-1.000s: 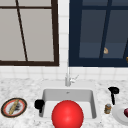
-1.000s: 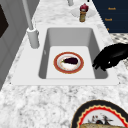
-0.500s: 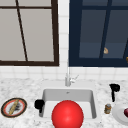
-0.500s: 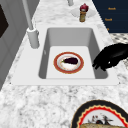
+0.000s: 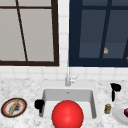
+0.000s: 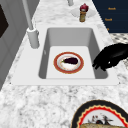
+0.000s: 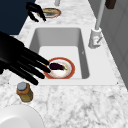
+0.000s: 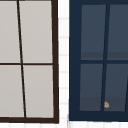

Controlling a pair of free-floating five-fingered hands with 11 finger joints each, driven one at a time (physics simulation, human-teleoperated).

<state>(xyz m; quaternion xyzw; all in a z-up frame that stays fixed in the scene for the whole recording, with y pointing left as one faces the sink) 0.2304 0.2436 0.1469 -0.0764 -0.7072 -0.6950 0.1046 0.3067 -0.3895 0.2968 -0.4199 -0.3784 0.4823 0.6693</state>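
The plate (image 6: 68, 62) with a red rim lies flat on the sink (image 6: 50, 45) floor, a little toward the front, and a dark eggplant (image 6: 70, 60) rests on its middle. In the right side view the same plate (image 7: 67, 71) sits in the near half of the basin, the eggplant (image 7: 57, 66) on its left part.

The left hand (image 6: 111, 57) hangs over the sink's front rim at the left end, palm down, its fingers loosely curled downward and holding nothing; the fingertips are just above the rim and apart from the plate. In the front view it shows as a small dark shape (image 5: 39, 104) at the sink's left edge.

The right hand (image 7: 17, 60) shows large in the right side view, its fingers straight and spread, pointing toward the basin; whether they reach the plate I cannot tell. In the front view it floats above the counter (image 5: 25, 87) to the right of the sink (image 5: 114, 88), well apart from it.

A red ball (image 5: 67, 115) covers the sink's front middle in the front view. The faucet (image 5: 68, 77) stands behind the basin. A small jar (image 7: 24, 92) stands on the counter right of the sink, just beside a white plate (image 7: 17, 117). On the left counter lies a patterned plate (image 5: 14, 107) with food on it.
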